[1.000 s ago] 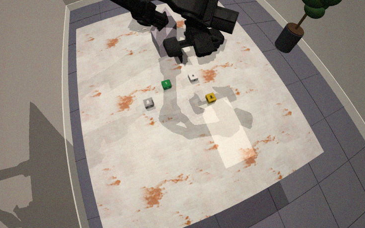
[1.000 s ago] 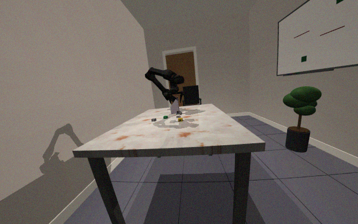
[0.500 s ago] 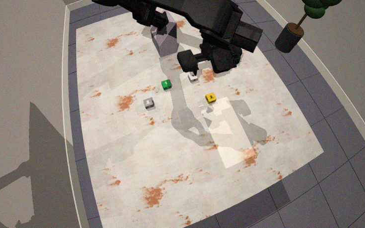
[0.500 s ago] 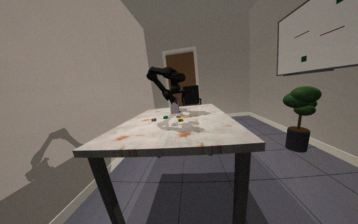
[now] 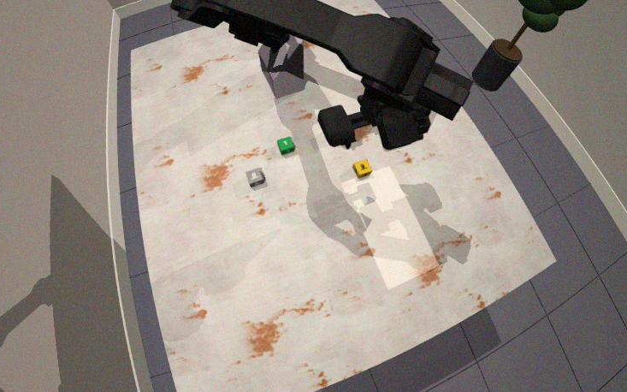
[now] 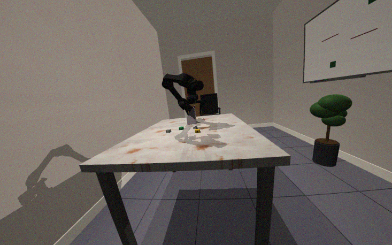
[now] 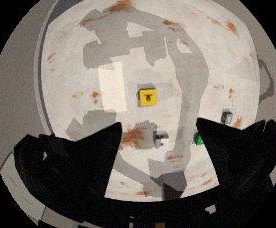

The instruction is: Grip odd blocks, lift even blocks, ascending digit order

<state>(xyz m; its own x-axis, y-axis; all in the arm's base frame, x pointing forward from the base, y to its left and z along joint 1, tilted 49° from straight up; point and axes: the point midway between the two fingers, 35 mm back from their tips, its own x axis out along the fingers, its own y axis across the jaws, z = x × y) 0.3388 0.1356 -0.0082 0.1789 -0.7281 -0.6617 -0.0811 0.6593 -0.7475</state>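
My gripper (image 5: 368,139) (image 7: 161,124) is open and empty, high above the table. The yellow block (image 5: 362,168) (image 6: 197,130) (image 7: 148,97) lies ahead of the fingertips in the wrist view; its digit is too blurred to read surely. A white block (image 6: 194,127) (image 7: 160,139) lies in shadow between the fingers' outlines, well below them; the top view does not show it and its digit is unclear. The green block (image 5: 286,145) (image 6: 181,128) (image 7: 199,138) seems to show 1 and is partly behind a finger in the wrist view. The grey block (image 5: 255,177) (image 6: 168,130) (image 7: 227,118) has an unclear digit.
The blocks stand apart on the rust-stained white table (image 5: 227,321) (image 6: 160,153). The arm's pale angular base (image 5: 284,82) (image 6: 191,120) stands behind them. The arm's shadow falls across the table. A potted plant (image 5: 495,65) (image 6: 326,152) stands on the floor beyond the table.
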